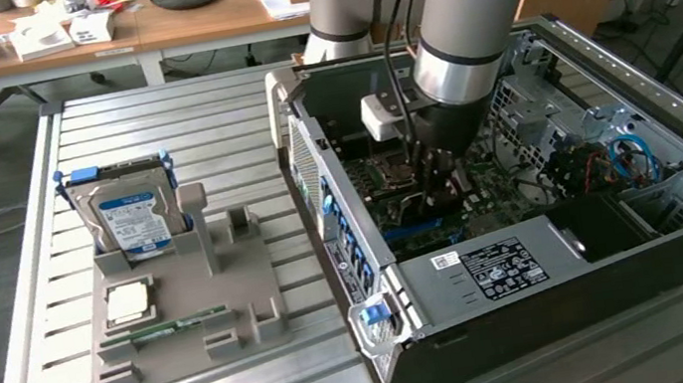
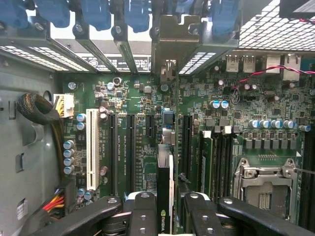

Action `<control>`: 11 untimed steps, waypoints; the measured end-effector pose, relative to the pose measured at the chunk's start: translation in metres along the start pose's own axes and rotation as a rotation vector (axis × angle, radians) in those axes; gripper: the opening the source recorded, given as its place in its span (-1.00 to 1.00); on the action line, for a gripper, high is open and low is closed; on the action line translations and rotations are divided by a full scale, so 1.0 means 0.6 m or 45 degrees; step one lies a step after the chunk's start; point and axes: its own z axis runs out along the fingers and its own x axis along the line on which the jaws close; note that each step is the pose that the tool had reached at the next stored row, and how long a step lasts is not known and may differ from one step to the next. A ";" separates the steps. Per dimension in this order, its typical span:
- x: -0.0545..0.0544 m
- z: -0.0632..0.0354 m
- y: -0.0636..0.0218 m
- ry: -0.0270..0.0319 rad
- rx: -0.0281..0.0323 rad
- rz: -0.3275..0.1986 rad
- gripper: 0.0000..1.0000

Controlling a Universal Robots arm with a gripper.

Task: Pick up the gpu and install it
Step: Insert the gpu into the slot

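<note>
In the wrist view the gpu [image 2: 164, 167] shows edge-on as a thin card with a dark heatsink face, running from between my fingers out to its silver end bracket [image 2: 172, 37] at the case's rear slots. My gripper [image 2: 165, 204] is shut on it, with black fingers [image 2: 142, 209] on either side. The card stands upright just above the green motherboard [image 2: 138, 98], in line with a long expansion slot. The exterior view has the gripper [image 1: 441, 187] reaching down inside the open computer case [image 1: 527, 266].
Black and white expansion slots [image 2: 92, 147] lie beside the card, and an empty CPU socket [image 2: 263, 179] on the other side. On the slatted table at the exterior view's left, a grey holder [image 1: 185, 314] carries a hard drive [image 1: 131, 216], a processor chip [image 1: 129, 302] and a memory stick [image 1: 167, 328].
</note>
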 end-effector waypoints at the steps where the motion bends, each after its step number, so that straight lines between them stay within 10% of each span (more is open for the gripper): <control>1: 0.000 0.001 0.000 0.0000 0.0000 0.000 -0.47; 11: 0.000 0.002 0.000 0.0002 0.0001 0.000 -0.47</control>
